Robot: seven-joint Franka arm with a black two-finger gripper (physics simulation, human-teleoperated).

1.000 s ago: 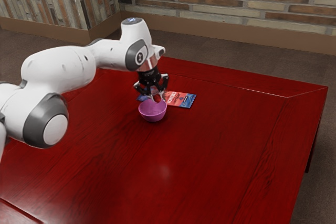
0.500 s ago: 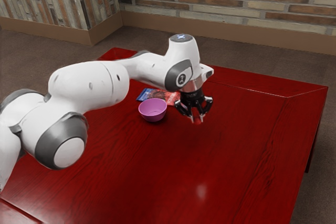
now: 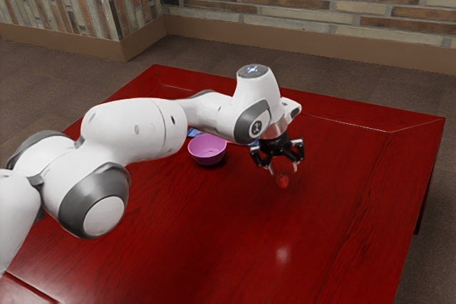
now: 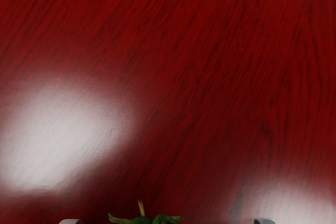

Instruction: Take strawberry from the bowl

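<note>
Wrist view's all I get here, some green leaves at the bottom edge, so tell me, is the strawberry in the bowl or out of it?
Observer: Out of it: the strawberry is off toward the exterior view's right of the bowl.
Operator: Okay, and is there anything by the bowl's rim?
Observer: Yes, a bit of something blue peeks out just behind it.

A red, green-capped strawberry (image 3: 283,181) is outside and well apart from the upright pink bowl (image 3: 207,156).
</note>
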